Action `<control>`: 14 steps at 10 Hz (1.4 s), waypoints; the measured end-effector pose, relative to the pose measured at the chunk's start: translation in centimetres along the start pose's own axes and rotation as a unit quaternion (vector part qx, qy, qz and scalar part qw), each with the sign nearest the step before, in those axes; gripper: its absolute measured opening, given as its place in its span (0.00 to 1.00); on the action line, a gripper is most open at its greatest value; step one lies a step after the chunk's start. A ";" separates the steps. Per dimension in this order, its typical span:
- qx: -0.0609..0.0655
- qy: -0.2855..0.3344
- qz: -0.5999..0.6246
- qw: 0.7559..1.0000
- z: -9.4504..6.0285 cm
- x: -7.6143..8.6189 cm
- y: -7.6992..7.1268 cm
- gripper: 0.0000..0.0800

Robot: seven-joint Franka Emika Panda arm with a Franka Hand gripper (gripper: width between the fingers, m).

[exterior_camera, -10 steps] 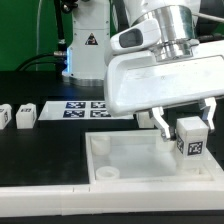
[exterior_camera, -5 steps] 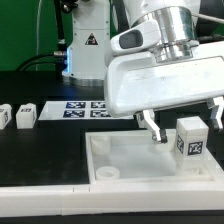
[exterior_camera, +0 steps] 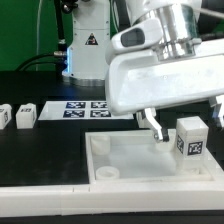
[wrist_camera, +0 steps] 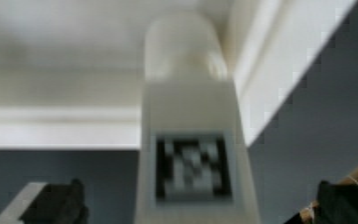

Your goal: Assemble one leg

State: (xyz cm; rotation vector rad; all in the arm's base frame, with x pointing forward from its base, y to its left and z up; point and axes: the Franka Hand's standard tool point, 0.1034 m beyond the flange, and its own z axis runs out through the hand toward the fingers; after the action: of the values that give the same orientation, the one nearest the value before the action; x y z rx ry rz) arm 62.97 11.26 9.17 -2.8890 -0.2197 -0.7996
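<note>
The leg [exterior_camera: 191, 138], a small white block with a black-and-white tag on its front, stands upright in the right part of the large white tray-like piece [exterior_camera: 125, 165]. My gripper [exterior_camera: 184, 120] is right above it, open, with one finger on each side and a gap to the leg. In the wrist view the leg [wrist_camera: 194, 130] runs up the middle, blurred, with its tag near the jaws. My gripper [wrist_camera: 197, 205] is spread wide there, and the dark fingertips [wrist_camera: 51, 203] stand well clear of the leg.
Two more white tagged legs [exterior_camera: 4, 116] [exterior_camera: 26, 115] stand on the black table at the exterior view's left. The marker board [exterior_camera: 85, 108] lies behind the tray. A round socket [exterior_camera: 107, 173] shows at the tray's near left corner.
My fingers have spread apart and let go of the leg, which stays standing in the tray. The gripper has risen slightly.
</note>
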 end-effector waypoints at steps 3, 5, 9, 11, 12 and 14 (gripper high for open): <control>0.011 -0.048 0.001 0.999 0.4 0.9 -0.1 0.81; 0.034 -0.166 0.005 0.985 0.4 0.7 0.2 0.81; 0.076 -0.348 0.013 0.934 -0.3 -1.3 0.1 0.81; 0.068 -0.339 0.030 0.938 0.1 -1.3 0.1 0.81; 0.063 -0.340 0.045 0.937 0.1 -1.3 0.1 0.69; 0.044 -0.343 0.099 0.933 0.2 -1.3 0.0 0.46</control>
State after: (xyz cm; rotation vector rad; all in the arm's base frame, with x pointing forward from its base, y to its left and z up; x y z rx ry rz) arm 61.92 11.15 8.34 -2.9151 -0.0225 0.2697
